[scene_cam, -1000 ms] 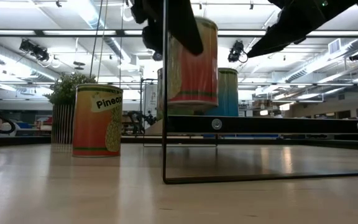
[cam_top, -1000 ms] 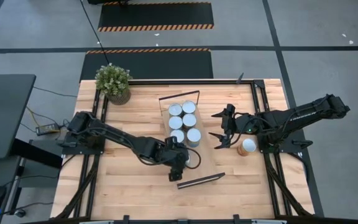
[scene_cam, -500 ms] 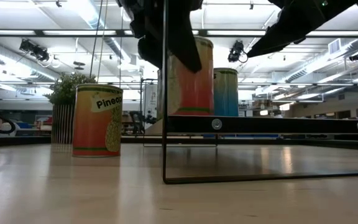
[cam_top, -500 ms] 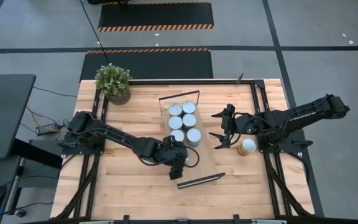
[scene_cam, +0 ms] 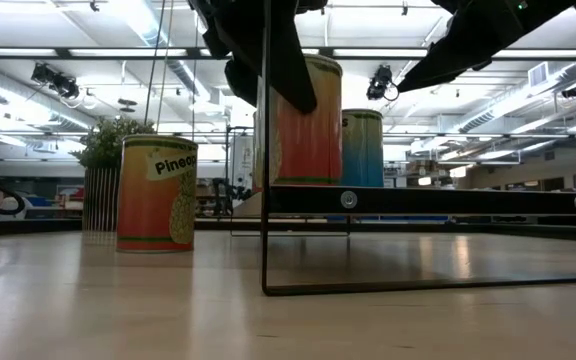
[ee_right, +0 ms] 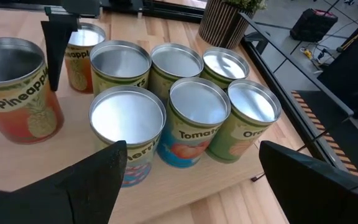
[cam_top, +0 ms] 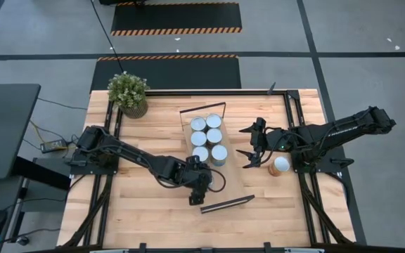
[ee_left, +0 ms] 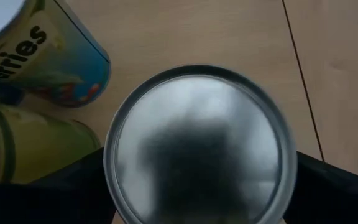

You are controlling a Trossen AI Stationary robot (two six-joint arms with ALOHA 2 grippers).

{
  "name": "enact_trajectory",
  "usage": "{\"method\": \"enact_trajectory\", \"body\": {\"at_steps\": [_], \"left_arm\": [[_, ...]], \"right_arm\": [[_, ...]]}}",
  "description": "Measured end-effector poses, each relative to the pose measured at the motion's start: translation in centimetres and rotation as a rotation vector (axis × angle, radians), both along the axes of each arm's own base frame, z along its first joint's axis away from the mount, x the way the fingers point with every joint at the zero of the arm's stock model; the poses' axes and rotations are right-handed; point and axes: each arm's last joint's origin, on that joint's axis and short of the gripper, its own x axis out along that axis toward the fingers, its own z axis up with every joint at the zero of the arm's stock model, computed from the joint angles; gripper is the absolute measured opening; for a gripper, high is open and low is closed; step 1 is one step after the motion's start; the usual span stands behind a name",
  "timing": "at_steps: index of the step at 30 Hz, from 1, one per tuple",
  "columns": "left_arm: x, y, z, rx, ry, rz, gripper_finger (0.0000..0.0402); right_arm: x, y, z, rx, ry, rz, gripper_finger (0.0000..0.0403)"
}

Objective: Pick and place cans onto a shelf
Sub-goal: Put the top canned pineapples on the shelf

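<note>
Six silver-topped cylindrical tins (cam_top: 207,138) crowd one end of the long light-wood shelf with black wire ends (cam_top: 233,185). An orange-labelled tin can (ee_left: 201,146) stands mid-shelf between the left gripper's (cam_top: 201,184) fingers. I cannot tell whether they pinch it. A dragging finger could tip it into its neighbours. The right gripper (cam_top: 247,147) hangs beside the shelf, spread wide and empty.

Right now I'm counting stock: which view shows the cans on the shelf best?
The right wrist view: the cans on the shelf show tops and labels. The high view gives small tops only; the low view hides most; the left wrist view shows three.
</note>
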Motion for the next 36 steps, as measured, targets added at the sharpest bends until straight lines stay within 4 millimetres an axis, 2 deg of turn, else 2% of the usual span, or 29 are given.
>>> {"method": "enact_trajectory", "body": {"at_steps": [7, 12, 17, 23, 36], "left_arm": [[0.1, 0.3, 0.1, 0.052, -0.013, 0.020, 0.0395], [0.0, 0.3, 0.6, 0.097, -0.018, -0.048, 0.0390], [0.5, 0.1, 2.2, 0.088, -0.064, -0.042, 0.0390], [0.6, -0.1, 3.1, 0.113, -0.088, -0.032, 0.0390], [-0.6, -1.7, 3.0, 0.450, -0.075, -0.051, 0.0389]], "right_arm": [[0.0, 0.0, 0.0, 0.000, 0.000, 0.000, 0.0374], [0.0, 0.0, 0.0, 0.000, 0.000, 0.000, 0.0374], [0.0, 0.0, 0.0, 0.001, -0.002, 0.001, 0.0374], [0.0, 0.0, 0.0, 0.005, -0.004, 0.005, 0.0374], [0.0, 0.1, 0.0, 0.013, -0.002, 0.022, 0.0374]]}}
